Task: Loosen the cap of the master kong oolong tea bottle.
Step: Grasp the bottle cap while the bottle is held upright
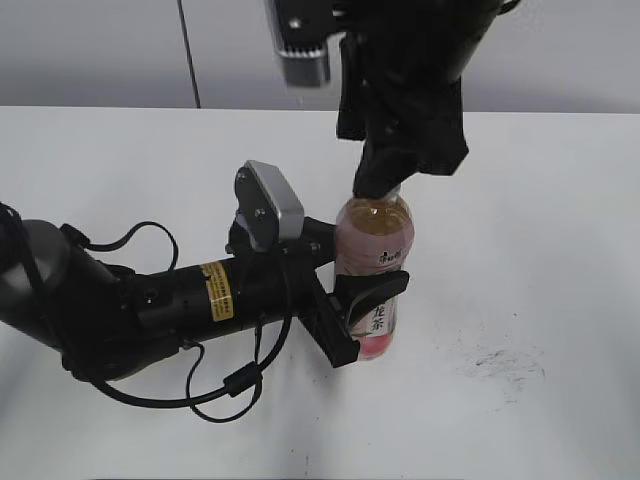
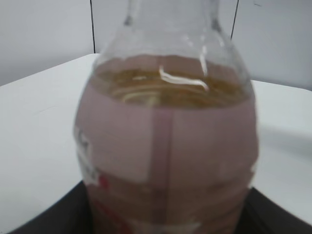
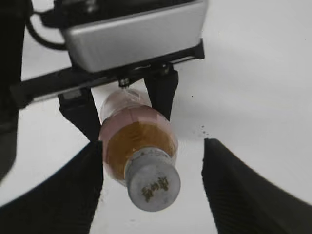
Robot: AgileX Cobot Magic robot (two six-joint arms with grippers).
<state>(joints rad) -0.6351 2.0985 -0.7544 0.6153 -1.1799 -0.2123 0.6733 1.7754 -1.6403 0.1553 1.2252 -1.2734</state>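
Note:
The master kong oolong tea bottle (image 1: 375,262) stands upright on the white table, amber tea inside, pink label. My left gripper (image 1: 365,312) is shut on its lower body from the left; the bottle fills the left wrist view (image 2: 165,146). My right gripper (image 1: 385,178) hangs right over the bottle's top, hiding the cap in the exterior view. In the right wrist view the white ribbed cap (image 3: 152,181) sits between the two open fingers (image 3: 152,187), about midway, with a clear gap on each side. The bottle (image 3: 139,141) shows below it.
The left arm's body and cables (image 1: 190,300) lie across the table's left front. A dark smudge (image 1: 505,362) marks the table at right. A wall (image 1: 100,50) runs behind the table's far edge.

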